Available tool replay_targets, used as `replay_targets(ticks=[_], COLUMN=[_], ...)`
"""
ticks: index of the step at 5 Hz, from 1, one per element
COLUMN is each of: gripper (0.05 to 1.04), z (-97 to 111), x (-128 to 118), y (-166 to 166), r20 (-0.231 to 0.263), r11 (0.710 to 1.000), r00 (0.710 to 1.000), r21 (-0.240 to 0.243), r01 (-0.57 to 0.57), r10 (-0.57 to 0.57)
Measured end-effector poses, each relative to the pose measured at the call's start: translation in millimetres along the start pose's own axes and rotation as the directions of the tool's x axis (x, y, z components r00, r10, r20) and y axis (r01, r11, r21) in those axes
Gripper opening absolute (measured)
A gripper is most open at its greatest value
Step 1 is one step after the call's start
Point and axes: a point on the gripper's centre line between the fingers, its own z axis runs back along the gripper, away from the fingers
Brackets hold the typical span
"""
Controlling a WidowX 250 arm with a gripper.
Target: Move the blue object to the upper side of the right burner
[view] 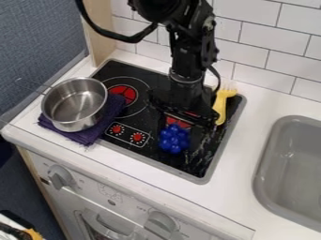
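Descending off-centre, I could roll the blue toy grapes (174, 139), if such they are, from the right burner (177, 123); my gripper's (187, 118) grip I can't tell.

Right knob (161, 221): and here's small print just up and left of it, too blurred to read!
Front panel (87, 177): left of the right knob, a faint printed figure (110, 191), nothing legible there!
Left knob (61, 177): well left of the right knob, tiny marks beside it, unreadable!
Stovetop dial panel (127, 135): beyond the right knob, white markings, too small to read!
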Motion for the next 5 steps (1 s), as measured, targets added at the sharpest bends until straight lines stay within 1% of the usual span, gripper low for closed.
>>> replay_targets(ticks=[1,2,3,4,5], gripper=[0.705,0.620,0.616,0.615,0.614], z=[-1.8,0.5,3.9,30.3,49.0], x=[-2.1,-2.8,-6.5,13.4,34.8], y=[-0.8,-1.8,-1.9,5.5,22.0], r20=[-0.004,-0.004,-0.033,0.041,0.102], r11=[1.000,1.000,1.000,1.000,0.999], r00=[1.000,1.000,0.999,0.999,0.994], r21=[-0.008,-0.010,-0.015,-0.032,-0.037], r01=[-0.006,0.005,0.021,0.001,-0.038], r10=[0.006,-0.005,-0.021,0.000,0.041])
